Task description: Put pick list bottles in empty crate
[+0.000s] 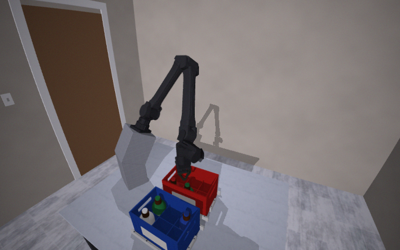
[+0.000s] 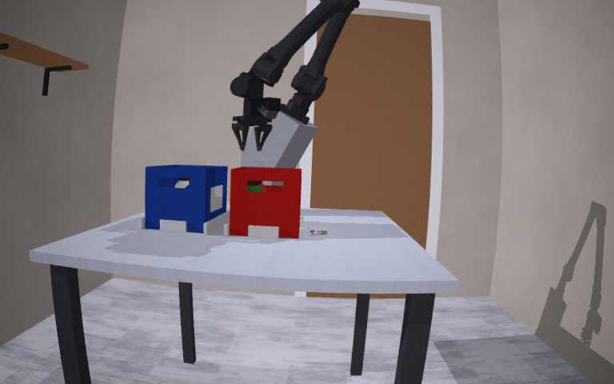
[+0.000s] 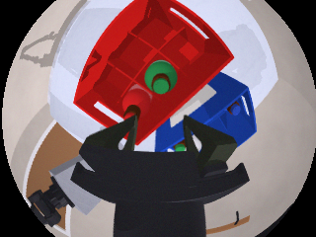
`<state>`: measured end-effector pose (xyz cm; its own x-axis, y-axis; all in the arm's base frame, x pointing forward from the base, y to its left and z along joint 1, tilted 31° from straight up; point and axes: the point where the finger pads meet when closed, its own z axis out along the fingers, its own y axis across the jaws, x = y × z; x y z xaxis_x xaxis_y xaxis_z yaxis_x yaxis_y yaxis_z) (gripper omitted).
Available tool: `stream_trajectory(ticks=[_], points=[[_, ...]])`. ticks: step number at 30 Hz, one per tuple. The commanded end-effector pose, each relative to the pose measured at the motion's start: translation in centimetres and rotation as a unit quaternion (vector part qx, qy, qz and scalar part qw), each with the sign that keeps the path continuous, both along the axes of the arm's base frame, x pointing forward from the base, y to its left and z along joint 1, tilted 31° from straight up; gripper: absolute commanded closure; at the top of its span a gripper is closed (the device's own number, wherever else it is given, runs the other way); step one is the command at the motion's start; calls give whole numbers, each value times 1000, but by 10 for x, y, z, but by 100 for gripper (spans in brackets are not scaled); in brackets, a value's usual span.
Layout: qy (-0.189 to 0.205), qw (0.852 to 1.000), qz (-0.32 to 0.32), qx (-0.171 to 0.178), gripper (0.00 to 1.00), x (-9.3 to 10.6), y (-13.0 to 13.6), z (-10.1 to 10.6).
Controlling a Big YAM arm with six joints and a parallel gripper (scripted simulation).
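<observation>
The red crate (image 1: 208,203) (image 2: 265,208) (image 3: 115,30) holds a green-capped bottle (image 1: 187,186) (image 3: 158,78) and a red-capped bottle (image 1: 173,179) (image 3: 136,99), both upright. The blue crate (image 1: 138,225) (image 2: 181,203) (image 3: 233,118) stands beside it and holds a green bottle (image 1: 158,205), a white bottle (image 1: 146,215) and a blue bottle (image 1: 185,217). My gripper (image 1: 183,176) (image 2: 251,144) (image 3: 160,118) is open and empty. It hangs a little above the red crate's back corner, over the red-capped bottle. The pick list (image 2: 318,232) lies on the table right of the red crate; its lines are too small to read.
The arm's grey base block (image 1: 132,156) (image 2: 282,145) stands tilted behind the crates. The two crates stand close together near the table's (image 1: 250,206) (image 2: 271,262) edge. A door is behind the table.
</observation>
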<state>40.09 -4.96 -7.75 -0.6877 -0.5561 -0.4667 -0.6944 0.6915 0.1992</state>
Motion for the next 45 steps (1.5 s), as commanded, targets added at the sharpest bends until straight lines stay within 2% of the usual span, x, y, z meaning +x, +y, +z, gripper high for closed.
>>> stream_trajectory(ticks=[1, 2, 6, 32, 35, 36, 45], points=[[-13, 1000, -1, -5, 39, 3, -20, -9], [-20, 1000, -1, -7, 39, 9, -27, -8], [-15, 1000, -1, -6, 39, -5, -41, -20], [-8, 1000, -1, -5, 39, -61, -130, -81], [-8, 1000, -1, -5, 39, -62, -131, -81], [-6, 1000, 15, -2, 39, -58, -117, -82], [-16, 1000, 15, -10, 39, -53, -119, -85]])
